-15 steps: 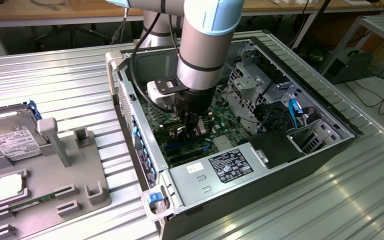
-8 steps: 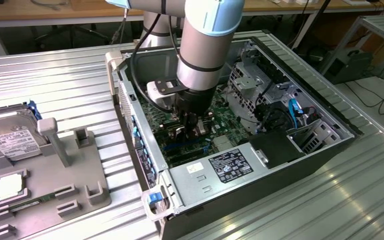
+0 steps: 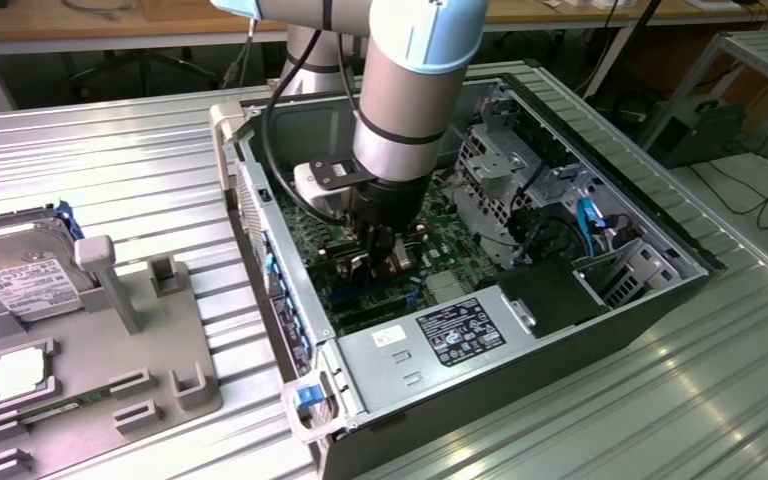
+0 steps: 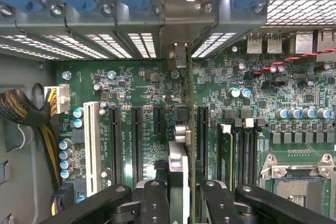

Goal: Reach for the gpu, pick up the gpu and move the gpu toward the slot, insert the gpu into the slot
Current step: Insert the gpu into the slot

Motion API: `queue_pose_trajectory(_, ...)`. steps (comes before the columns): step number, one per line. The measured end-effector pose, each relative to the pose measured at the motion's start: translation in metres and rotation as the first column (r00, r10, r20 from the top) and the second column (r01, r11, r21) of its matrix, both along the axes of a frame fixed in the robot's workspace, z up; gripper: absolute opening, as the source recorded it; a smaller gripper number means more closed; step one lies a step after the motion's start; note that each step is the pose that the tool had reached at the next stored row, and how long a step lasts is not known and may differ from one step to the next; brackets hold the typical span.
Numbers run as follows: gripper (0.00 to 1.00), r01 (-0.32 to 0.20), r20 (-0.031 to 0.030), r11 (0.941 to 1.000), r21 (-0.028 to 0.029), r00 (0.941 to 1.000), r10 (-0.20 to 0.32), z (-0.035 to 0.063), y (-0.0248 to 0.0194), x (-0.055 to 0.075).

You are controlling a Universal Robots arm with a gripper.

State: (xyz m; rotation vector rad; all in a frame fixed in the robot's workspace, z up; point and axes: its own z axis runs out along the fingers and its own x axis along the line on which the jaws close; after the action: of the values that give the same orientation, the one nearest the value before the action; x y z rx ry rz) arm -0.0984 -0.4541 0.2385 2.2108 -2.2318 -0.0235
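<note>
My gripper point(image 3: 381, 258) reaches down inside the open PC case point(image 3: 651, 215), over the green motherboard point(image 3: 438, 235). In the wrist view the gripper point(image 4: 184, 203) is shut on the gpu point(image 4: 179, 153). The card shows edge-on between the two black fingers point(image 4: 155, 203), and its silver end bracket point(image 4: 177, 56) sits against the case's rear openings. It stands upright, right beside the long black slot point(image 4: 201, 129). I cannot tell whether its edge is seated in that slot. In the exterior view the gripper hides the card.
More long slots point(image 4: 114, 140), point(image 4: 136, 140) and a white one point(image 4: 90, 140) lie beside it. Memory sticks point(image 4: 226, 150) and the metal CPU socket point(image 4: 299, 182) are on the other side. Braided cables point(image 4: 21, 109) hang at the case wall. A hard drive point(image 3: 17, 275) rests on a grey fixture point(image 3: 131, 370) outside.
</note>
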Motion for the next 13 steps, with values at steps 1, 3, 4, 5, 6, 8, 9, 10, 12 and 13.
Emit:
queue_pose_trajectory(1,0.28,0.000,0.0000,1.0000,0.0000,1.0000,0.000,0.0000,0.0000,0.0000)
queue_pose_trajectory(3,0.28,0.000,0.0000,1.0000,0.0001,1.0000,0.000,0.0000,0.0000,0.0000)
queue_pose_trajectory(4,0.28,0.000,0.0000,1.0000,0.0001,1.0000,0.000,0.0000,0.0000,0.0000)
queue_pose_trajectory(5,0.28,0.000,0.0000,1.0000,0.0001,1.0000,0.000,0.0000,0.0000,0.0000)
queue_pose_trajectory(6,0.28,0.000,0.0000,1.0000,0.0001,1.0000,0.000,0.0000,0.0000,0.0000)
queue_pose_trajectory(8,0.28,0.000,0.0000,1.0000,0.0001,1.0000,0.000,-0.0001,-0.0002,-0.0001)
queue_pose_trajectory(9,0.28,0.000,-0.0001,1.0000,-0.0001,1.0000,0.000,-0.0003,-0.0003,-0.0001)
queue_pose_trajectory(10,0.28,0.000,-0.0001,1.0000,-0.0002,1.0000,0.000,-0.0007,-0.0004,-0.0002)
queue_pose_trajectory(12,0.28,0.000,0.0000,1.0000,-0.0003,1.0000,0.000,-0.0016,-0.0004,-0.0003)
queue_pose_trajectory(13,0.28,0.000,-0.0001,1.0000,-0.0004,1.0000,0.000,-0.0022,-0.0005,-0.0005)
